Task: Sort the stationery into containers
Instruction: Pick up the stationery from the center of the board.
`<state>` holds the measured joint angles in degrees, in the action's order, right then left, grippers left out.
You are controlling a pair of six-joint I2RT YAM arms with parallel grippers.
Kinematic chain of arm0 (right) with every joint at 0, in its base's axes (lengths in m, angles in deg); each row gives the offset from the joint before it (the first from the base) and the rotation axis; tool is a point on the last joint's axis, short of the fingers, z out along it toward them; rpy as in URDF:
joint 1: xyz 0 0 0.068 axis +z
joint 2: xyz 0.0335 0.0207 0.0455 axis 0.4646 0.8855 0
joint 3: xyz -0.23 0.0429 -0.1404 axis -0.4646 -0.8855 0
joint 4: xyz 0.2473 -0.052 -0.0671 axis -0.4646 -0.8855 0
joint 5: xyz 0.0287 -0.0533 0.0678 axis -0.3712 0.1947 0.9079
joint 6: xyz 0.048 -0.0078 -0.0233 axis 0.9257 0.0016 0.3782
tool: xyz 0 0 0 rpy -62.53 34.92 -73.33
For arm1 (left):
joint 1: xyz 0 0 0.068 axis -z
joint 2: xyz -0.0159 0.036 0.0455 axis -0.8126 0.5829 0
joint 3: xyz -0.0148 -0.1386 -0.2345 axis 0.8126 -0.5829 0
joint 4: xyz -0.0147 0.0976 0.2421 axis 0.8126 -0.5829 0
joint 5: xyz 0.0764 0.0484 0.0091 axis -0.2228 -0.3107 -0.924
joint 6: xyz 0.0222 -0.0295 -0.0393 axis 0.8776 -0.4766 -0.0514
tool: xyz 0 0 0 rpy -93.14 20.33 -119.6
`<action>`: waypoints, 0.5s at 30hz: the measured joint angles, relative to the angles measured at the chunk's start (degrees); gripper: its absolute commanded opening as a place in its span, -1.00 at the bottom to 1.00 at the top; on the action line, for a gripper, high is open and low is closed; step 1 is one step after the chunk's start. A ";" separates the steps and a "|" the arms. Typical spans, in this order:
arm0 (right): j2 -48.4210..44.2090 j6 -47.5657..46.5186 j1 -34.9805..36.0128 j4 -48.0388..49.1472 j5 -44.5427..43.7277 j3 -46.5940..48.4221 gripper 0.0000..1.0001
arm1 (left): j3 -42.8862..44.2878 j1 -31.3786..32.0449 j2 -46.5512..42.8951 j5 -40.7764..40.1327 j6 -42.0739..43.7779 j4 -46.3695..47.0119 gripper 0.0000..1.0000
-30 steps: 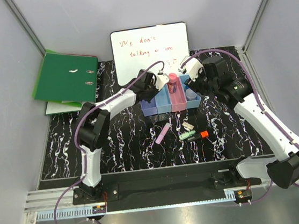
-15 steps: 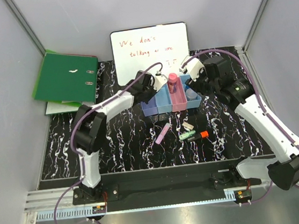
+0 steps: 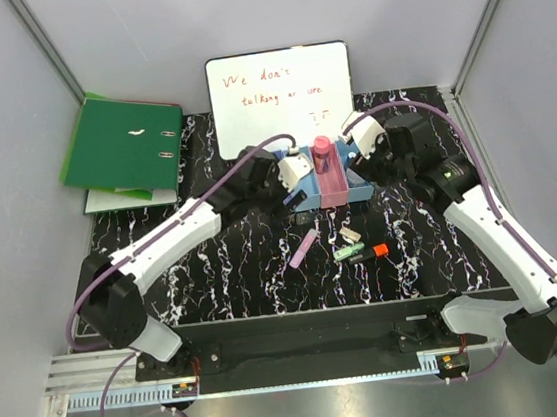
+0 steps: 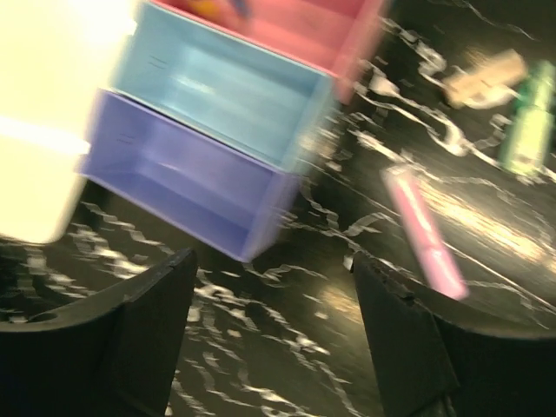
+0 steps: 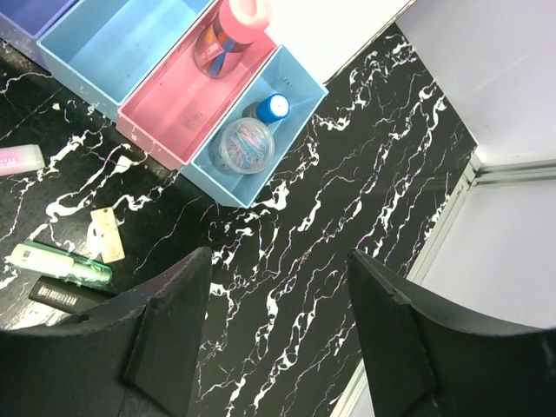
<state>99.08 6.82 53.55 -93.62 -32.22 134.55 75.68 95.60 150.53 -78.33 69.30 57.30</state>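
The containers point(image 3: 336, 202) stand as a joined row before the whiteboard. In the left wrist view the purple bin point(image 4: 187, 174) and the light blue bin point(image 4: 221, 91) hold nothing I can see. A pink-capped item point(image 5: 230, 26) stands upright in the pink bin point(image 5: 169, 117). The end bin holds a blue-capped bottle point(image 5: 274, 107) and a round case of clips point(image 5: 245, 145). On the table lie a lilac marker point(image 3: 303, 248), a green highlighter point(image 3: 348, 252), an orange highlighter point(image 3: 374, 252) and a small beige piece point(image 3: 350, 234). My left gripper point(image 3: 292, 187) hangs open at the row's left front. My right gripper point(image 3: 360, 164) is open over its right end.
A whiteboard point(image 3: 280, 92) with red writing leans at the back, just behind the bins. A green ring binder point(image 3: 122, 144) lies at the back left on some paper. Grey walls close in the table on three sides, with a metal rail point(image 5: 452, 226) along the right edge.
My left arm has swung its elbow down and out. Its gripper has drawn back from the purple bin toward the row's front and opened. The right gripper has opened a little wider.
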 measured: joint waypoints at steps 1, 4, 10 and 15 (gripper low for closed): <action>-0.04 0.00 0.00 0.00 0.00 -0.24 0.43 | -0.74 0.68 0.24 0.42 -1.36 -0.90 0.68; -0.39 0.17 0.00 -0.04 0.02 -0.48 0.43 | -1.53 1.66 3.08 1.33 -6.08 -4.39 0.67; -1.36 0.61 0.00 -0.57 -0.02 -0.09 0.42 | -1.42 2.54 8.61 2.62 -13.09 -7.43 0.60; -1.33 0.66 0.00 -0.81 -0.02 1.05 0.42 | 1.73 3.85 13.62 3.87 -16.04 -9.79 0.54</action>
<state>97.75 7.48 53.55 -94.43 -32.24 135.60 77.41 99.45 164.15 -74.46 53.26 47.51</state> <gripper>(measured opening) 0.711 0.785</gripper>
